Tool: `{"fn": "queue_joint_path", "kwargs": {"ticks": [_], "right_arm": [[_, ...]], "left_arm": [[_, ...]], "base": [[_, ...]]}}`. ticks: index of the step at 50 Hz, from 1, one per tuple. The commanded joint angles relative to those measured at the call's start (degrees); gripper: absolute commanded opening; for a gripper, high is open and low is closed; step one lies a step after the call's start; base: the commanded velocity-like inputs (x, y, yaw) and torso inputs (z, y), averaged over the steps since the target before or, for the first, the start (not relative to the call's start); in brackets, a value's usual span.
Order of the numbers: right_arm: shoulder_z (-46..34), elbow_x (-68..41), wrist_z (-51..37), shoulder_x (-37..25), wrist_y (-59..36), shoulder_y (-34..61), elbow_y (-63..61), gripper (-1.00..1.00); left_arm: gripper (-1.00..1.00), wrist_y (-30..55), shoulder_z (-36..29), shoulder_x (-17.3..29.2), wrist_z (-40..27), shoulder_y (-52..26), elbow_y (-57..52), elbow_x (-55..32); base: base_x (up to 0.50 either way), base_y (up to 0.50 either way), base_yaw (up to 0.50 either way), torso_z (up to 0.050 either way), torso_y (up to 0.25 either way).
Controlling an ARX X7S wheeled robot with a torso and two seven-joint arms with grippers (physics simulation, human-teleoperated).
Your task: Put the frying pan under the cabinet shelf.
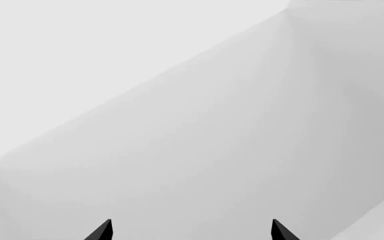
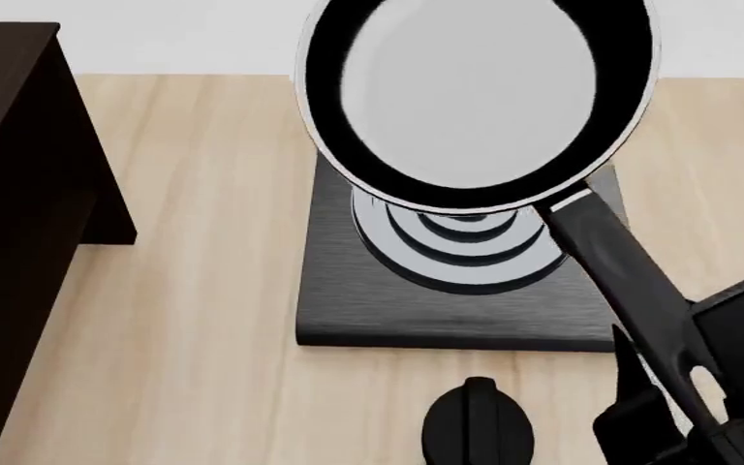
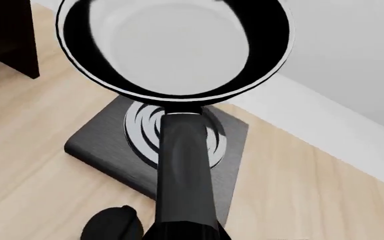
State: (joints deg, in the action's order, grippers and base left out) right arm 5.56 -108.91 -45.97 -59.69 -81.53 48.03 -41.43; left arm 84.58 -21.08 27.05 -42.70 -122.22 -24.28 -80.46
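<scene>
Frying pan [image 2: 476,97] is up off the counter [image 2: 204,320], filling the top centre of the head view, pale inside facing the camera. Right claw [image 2: 689,407] at lower right is clamped on the far end of its long black handle [image 2: 618,281], which runs down-right from the pan. Below the pan sits the square black stove plate [image 2: 346,300] with concentric rings [image 2: 469,247], mid-frame. A small black knob [image 2: 479,426] lies on the counter just in front of the plate, bottom centre. Cabinet shelf [image 2: 11,223], dark brown, stands along the left edge, well apart from the pan. Left claw [image 1: 192,231]: only two black fingertips [image 1: 102,231] show, spread apart with nothing between them, against plain white surfaces.
</scene>
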Motion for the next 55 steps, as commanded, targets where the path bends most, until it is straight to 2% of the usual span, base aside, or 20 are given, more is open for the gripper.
{"fn": "queue_joint_path", "kwargs": {"ticks": [1, 16, 22, 39, 50, 55], "right_arm": [[-10.88, -7.80, -7.68, -4.33, 2.21, 11.26, 1.19, -1.00], [-23.21, -18.18, -15.51, -6.40, 4.57, 20.83, 0.54, -1.00], [-25.87, -21.52, -18.33, -7.43, 6.24, 22.25, -1.76, -1.00], [-26.21, -24.89, -19.07, -8.07, 10.08, 21.56, -5.45, -1.00], [-27.85, -24.88, -19.42, -5.46, 11.51, 21.33, -5.91, -1.00], [-30.36, -26.52, -20.70, -4.08, 11.45, 24.25, -5.16, -1.00]], "left_arm": [[1.00, -1.07, -0.39, 1.53, -1.13, 0.43, -1.25, -1.12], [1.00, -3.55, 0.40, 3.65, -2.03, 3.66, -3.13, -2.69], [1.00, -4.48, 0.31, 4.08, -1.70, 4.47, -3.32, -2.44], [1.00, -4.33, 0.60, 4.93, -5.91, 3.72, -3.34, -7.42], [1.00, -4.81, 0.44, 5.89, -6.89, 3.78, -3.53, -8.61], [1.00, -5.00, 0.43, 6.54, -7.21, 4.02, -3.77, -9.18]], "base": [[0.00, 0.00, 0.00, 0.000, 0.000], [0.00, 0.00, 0.00, 0.001, 0.001], [0.00, 0.00, 0.00, 0.000, 0.002], [0.00, 0.00, 0.00, 0.001, 0.001], [0.00, 0.00, 0.00, 0.000, 0.002], [0.00, 0.00, 0.00, 0.000, 0.002]]}}
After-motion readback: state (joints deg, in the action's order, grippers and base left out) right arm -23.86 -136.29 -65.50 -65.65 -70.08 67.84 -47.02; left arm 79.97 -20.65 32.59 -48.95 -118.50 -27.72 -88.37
